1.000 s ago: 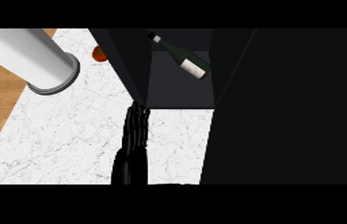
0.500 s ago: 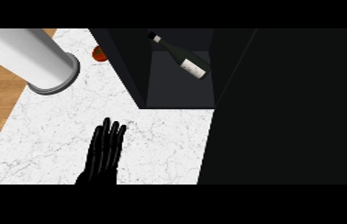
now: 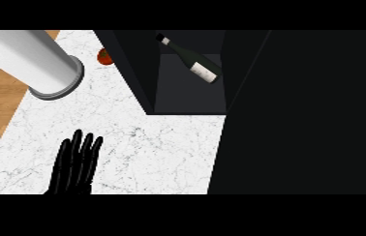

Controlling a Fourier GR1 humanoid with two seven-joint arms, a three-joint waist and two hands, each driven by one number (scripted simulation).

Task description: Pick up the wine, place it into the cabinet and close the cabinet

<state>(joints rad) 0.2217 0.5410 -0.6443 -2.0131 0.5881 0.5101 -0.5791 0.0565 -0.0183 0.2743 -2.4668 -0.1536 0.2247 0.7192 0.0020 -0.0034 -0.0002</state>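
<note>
The wine (image 3: 190,61) already lies on its side inside the cabinet (image 3: 137,73), in the upper middle of the frame, neck toward the top and pale label toward the lower right. Treat it as rigid glass: heavy for its size, smooth enough to slip, and breakable if it rolls or knocks a wall. If you must shift it, wrap the hand round the wide body near the label, not the thin neck. From how things lie, I judge the placing done and only the closing left. The broad dark panel (image 3: 293,114) filling the right of the frame is probably the open door, though it is too dark to make out an edge or handle. Your left hand (image 3: 73,174) is moving left, away from the cabinet, over the marble counter (image 3: 160,153), fingers straight and holding nothing; the right hand does not show. A pale cylinder (image 3: 39,61) stands at the upper left, a small red thing (image 3: 104,56) just beside the cabinet's left wall.
</note>
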